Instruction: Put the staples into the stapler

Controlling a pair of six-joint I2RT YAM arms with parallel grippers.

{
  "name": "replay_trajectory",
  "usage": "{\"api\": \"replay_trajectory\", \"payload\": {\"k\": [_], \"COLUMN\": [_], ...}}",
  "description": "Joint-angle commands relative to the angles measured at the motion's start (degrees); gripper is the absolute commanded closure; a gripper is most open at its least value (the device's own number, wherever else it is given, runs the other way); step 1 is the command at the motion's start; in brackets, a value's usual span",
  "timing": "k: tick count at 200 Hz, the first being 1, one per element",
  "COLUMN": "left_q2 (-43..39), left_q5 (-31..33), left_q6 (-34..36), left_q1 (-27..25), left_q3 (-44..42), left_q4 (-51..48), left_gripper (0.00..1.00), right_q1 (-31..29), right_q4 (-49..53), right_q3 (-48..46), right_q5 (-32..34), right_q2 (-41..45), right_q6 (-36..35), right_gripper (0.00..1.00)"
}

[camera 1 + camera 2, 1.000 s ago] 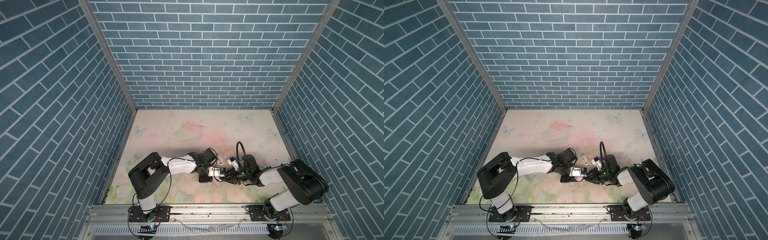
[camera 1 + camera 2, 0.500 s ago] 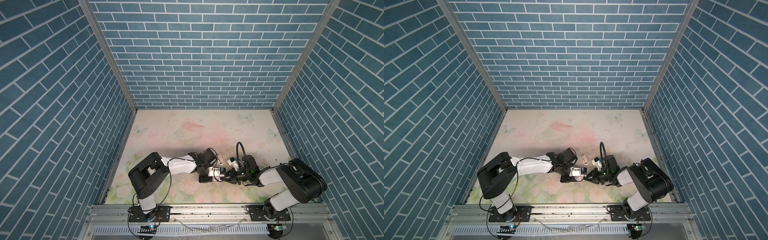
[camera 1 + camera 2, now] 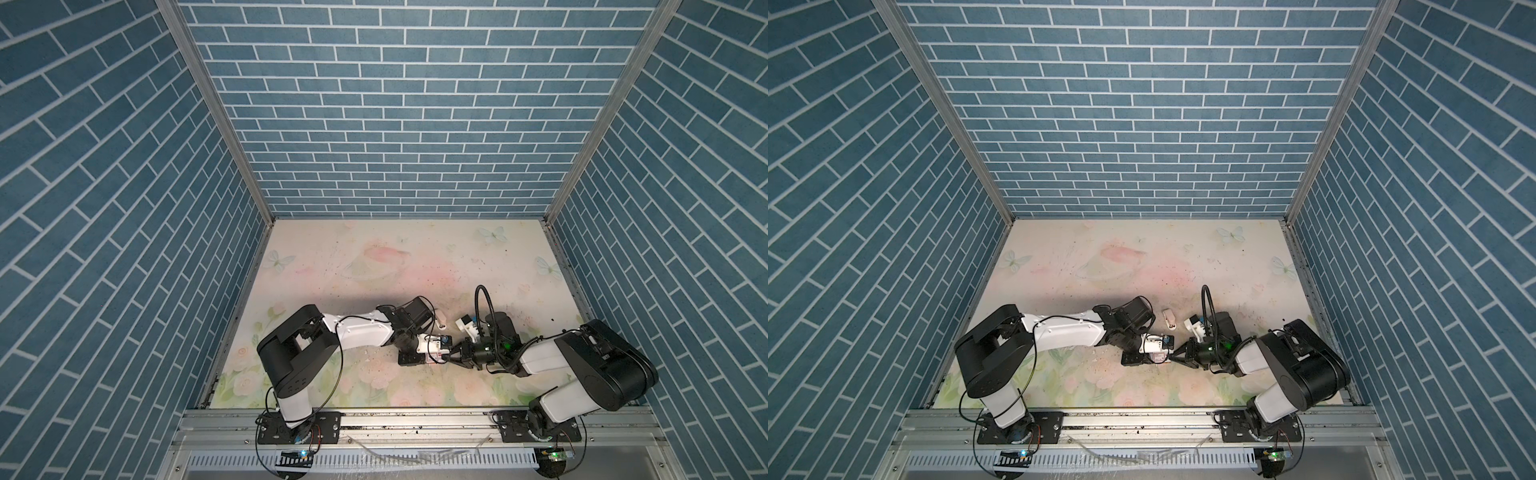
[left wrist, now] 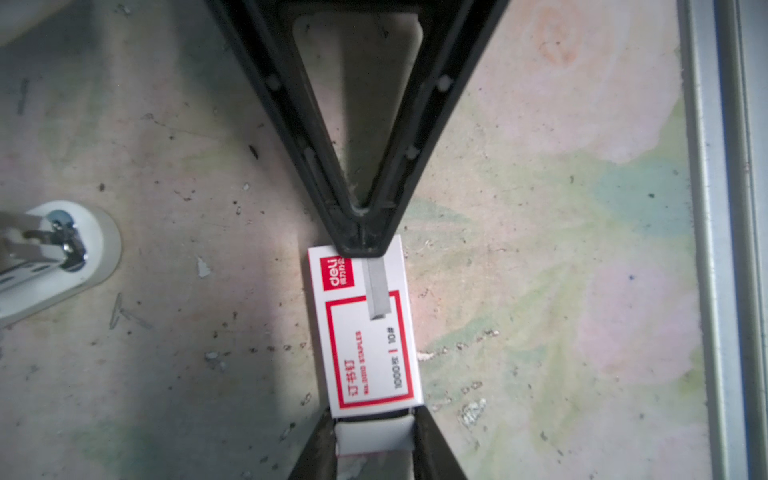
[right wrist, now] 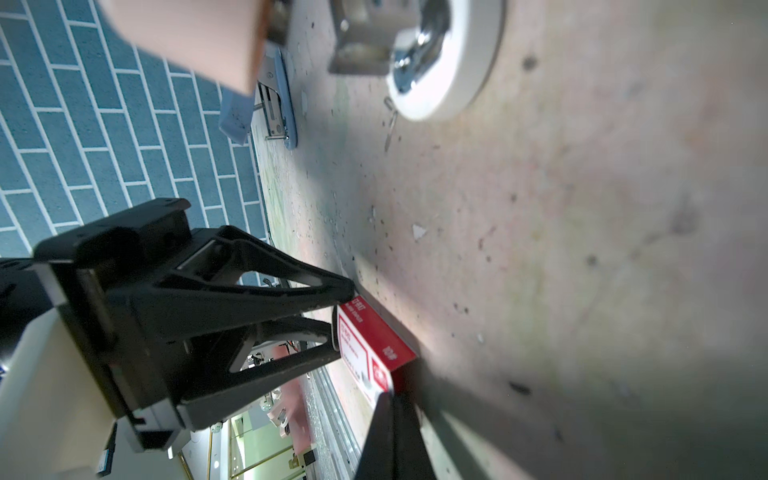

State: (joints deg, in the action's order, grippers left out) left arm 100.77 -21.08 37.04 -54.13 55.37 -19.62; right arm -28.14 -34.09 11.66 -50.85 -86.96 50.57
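Observation:
The red-and-white staples box (image 4: 365, 345) lies on the floral mat, and my left gripper (image 4: 374, 419) is shut on its near end. My right gripper (image 4: 365, 245) meets the box's other end with its jaws together. A grey strip of staples (image 4: 376, 291) sticks out from its tip over the label. In both top views the two grippers meet over the box (image 3: 434, 356) (image 3: 1158, 356) near the mat's front middle. A white stapler (image 4: 54, 257) (image 5: 436, 62) with bare metal parts lies close by, behind the box (image 3: 440, 320).
A blue stapler (image 5: 282, 112) lies open farther off, near the brick wall. Small specks and bits of debris dot the mat. A metal rail (image 4: 715, 249) runs along the mat's edge close to the box. Blue brick walls close in three sides.
The right gripper's jaws have closed at the end of the box. Both arms have stayed almost where they were.

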Motion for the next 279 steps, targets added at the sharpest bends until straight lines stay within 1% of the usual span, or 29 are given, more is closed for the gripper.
{"api": "replay_trajectory", "payload": {"k": [1, 65, 96, 116, 148, 159, 189, 216, 251, 279], "left_q2": [2.19, 2.42, 2.63, 2.65, 2.95, 2.90, 2.62, 2.59, 2.59, 2.59], "left_q5": [0.03, -0.06, -0.13, -0.10, 0.01, -0.01, 0.00, 0.04, 0.14, 0.14], "left_q6": [0.58, 0.58, 0.67, 0.67, 0.67, 0.67, 0.67, 0.67, 0.67, 0.56], "left_q1": [0.08, 0.08, 0.08, 0.15, 0.08, 0.10, 0.10, 0.08, 0.09, 0.10], "left_q3": [-0.52, -0.26, -0.09, -0.08, 0.22, 0.19, -0.09, -0.18, -0.18, -0.17], "left_q4": [-4.37, -4.55, -4.81, -4.82, -4.99, -4.99, -4.73, -4.64, -4.67, -4.56], "left_gripper": [0.70, 0.70, 0.70, 0.70, 0.70, 0.69, 0.70, 0.69, 0.70, 0.70], "right_q1": [0.77, 2.93, 4.23, 4.41, 4.41, 4.41, 4.43, 4.32, 3.64, 3.29], "right_q4": [2.34, 7.70, 11.32, 11.37, 11.34, 11.40, 10.13, 4.65, -0.79, -1.60], "right_q3": [-1.31, -1.84, -2.70, -2.96, -1.50, -0.73, 0.50, 0.21, 0.12, 0.17], "right_q5": [3.87, 4.91, 5.79, 4.63, 2.58, 1.68, -0.41, -2.27, -3.27, -3.16], "right_q2": [1.12, 5.45, 9.03, 11.30, 13.65, 13.25, 9.66, 5.09, 0.95, -0.18], "right_q6": [-1.50, -3.36, -4.32, -3.94, -3.90, -3.96, -4.12, -2.69, -1.10, -0.83], "right_gripper": [0.97, 0.98, 0.98, 0.93, 0.81, 0.79, 0.79, 0.80, 0.80, 0.80]}}
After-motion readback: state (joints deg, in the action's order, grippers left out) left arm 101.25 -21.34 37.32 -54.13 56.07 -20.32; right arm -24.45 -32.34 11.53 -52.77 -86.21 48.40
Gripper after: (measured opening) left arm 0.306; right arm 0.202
